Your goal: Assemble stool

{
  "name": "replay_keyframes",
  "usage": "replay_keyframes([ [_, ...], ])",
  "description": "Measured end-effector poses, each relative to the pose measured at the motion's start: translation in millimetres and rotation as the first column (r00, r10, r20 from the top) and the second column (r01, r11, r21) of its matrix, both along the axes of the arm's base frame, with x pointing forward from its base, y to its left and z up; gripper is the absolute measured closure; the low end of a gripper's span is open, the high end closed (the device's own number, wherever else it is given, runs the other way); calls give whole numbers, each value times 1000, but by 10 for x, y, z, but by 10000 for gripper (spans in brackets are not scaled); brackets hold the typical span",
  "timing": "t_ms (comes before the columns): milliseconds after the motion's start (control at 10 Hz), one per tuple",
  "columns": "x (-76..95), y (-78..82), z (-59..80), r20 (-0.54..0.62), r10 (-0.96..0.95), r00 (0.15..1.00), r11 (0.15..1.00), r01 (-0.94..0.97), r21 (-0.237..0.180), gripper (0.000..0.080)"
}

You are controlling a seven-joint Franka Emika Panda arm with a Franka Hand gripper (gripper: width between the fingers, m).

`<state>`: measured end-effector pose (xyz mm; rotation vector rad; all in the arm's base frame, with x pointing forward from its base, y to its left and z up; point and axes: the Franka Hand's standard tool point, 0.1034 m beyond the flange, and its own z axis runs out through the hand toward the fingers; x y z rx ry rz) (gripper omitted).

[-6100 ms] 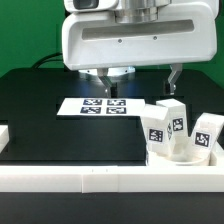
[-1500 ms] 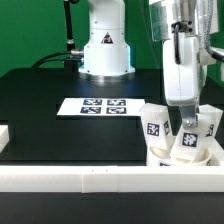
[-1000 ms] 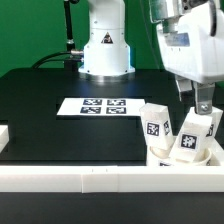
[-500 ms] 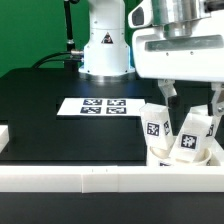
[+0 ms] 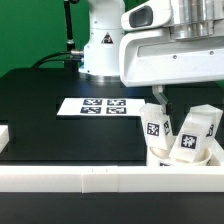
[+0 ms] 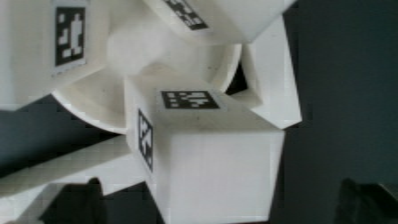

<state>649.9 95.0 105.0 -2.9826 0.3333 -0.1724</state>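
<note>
— Progress on the stool, then: how much is actually built?

— Nearly all, by my reckoning. Three legs stand bunched on the seat [image 5: 178,153], the round disc at the front rail [image 5: 110,178], well to the exterior view's right of the marker board [image 5: 100,106]. One leg [image 5: 155,122] is on the side nearest the marker board, one [image 5: 190,140] stands in front, and one [image 5: 208,122] is farthest from the board. They look tilted and splayed outward from the seat, so I judge they are fitted in it.

— And your fingers?

— My fingers [image 5: 160,97] hang about the top of the leg farthest from the marker board. In the wrist view I see both tips, one [image 6: 75,198] and the other [image 6: 370,200], spread wide with a leg [image 6: 205,150] lying between them, not touched. So they are open and hold nothing.

— What remains?

— Little, I think: the legs are in the seat, and at most one has to be tightened. Whether any leg is still loose I cannot tell from here.

— The rest of the counter [image 5: 60,130]?

— Black and bare around the marker board.
</note>
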Motion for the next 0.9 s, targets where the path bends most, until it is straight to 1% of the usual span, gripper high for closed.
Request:
replay_keyframes([
  [100,2,-29,-1,11,121,993,992,-120,-30,150],
  [200,1,-48,-10,15,246,969,968,-244,-64,150],
  [300,-8,-51,-42,2,427,904,899,-424,-109,150],
  [400,12,-46,-51,-18,537,843,835,-535,-129,150],
  [500,45,-25,-52,-34,614,789,778,-612,-145,150],
  [600,60,-18,-58,-56,704,708,694,-703,-155,150],
  [700,71,-18,-56,-74,761,645,630,-761,-156,150],
  [800,87,-28,-40,-86,821,564,546,-821,-169,150],
  [900,86,-33,-41,-93,854,512,493,-853,-174,150],
])
